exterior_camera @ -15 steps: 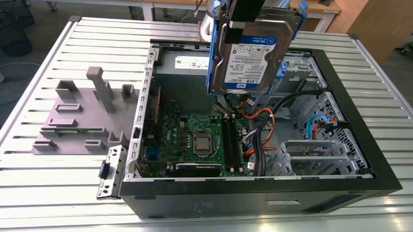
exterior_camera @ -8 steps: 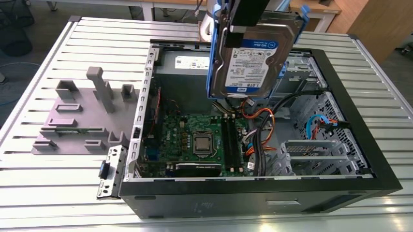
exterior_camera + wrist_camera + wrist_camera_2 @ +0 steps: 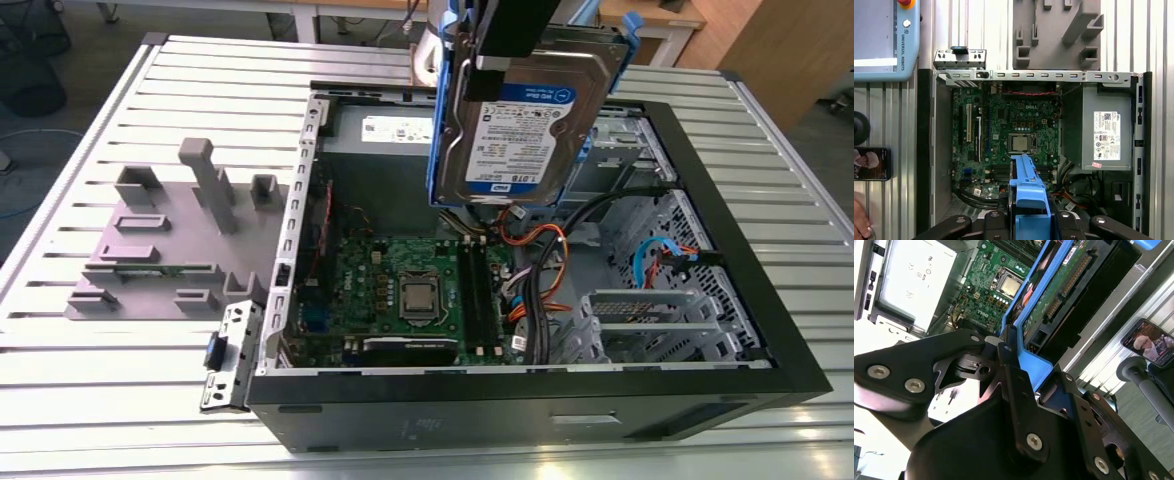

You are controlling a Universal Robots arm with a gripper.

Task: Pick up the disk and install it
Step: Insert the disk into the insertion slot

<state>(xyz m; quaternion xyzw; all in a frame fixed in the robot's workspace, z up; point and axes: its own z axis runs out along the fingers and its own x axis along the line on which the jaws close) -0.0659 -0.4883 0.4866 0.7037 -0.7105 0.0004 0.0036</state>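
Nearest the lens in the first wrist view, the black gripper [image 3: 1030,222] is seen clenched on the blue frame [image 3: 1028,187] of the disk [image 3: 523,120], one finger pressed to each side of the frame. In the exterior view the disk is held upright in the air above the open computer case [image 3: 534,400], with its white-and-blue label turned to the camera. It hangs over the part of the interior between the power supply and the cables, touches nothing inside, and is not seated in any bay.

The case is laid on its side on the slatted metal table [image 3: 107,400], its side panel off. Inside it a green motherboard [image 3: 400,270] is mounted, with the processor socket [image 3: 1020,143] near its middle. A grey power supply [image 3: 1106,130] with a white sticker fills the far corner in the exterior view. A bundle of orange, black and blue cables [image 3: 534,270] lies beside the motherboard, and perforated metal drive bays [image 3: 641,320] take up the exterior view's right of the case.

On the table at the exterior view's left, a grey fixture [image 3: 160,250] with upright posts and slots is placed just beside the case. A metal bracket [image 3: 960,60] carrying a small blue latch [image 3: 959,49] lies against the case's corner. In the first wrist view a teach pendant [image 3: 884,40], a phone [image 3: 871,163] and part of a hand [image 3: 859,225] are seen on the table outside the case.
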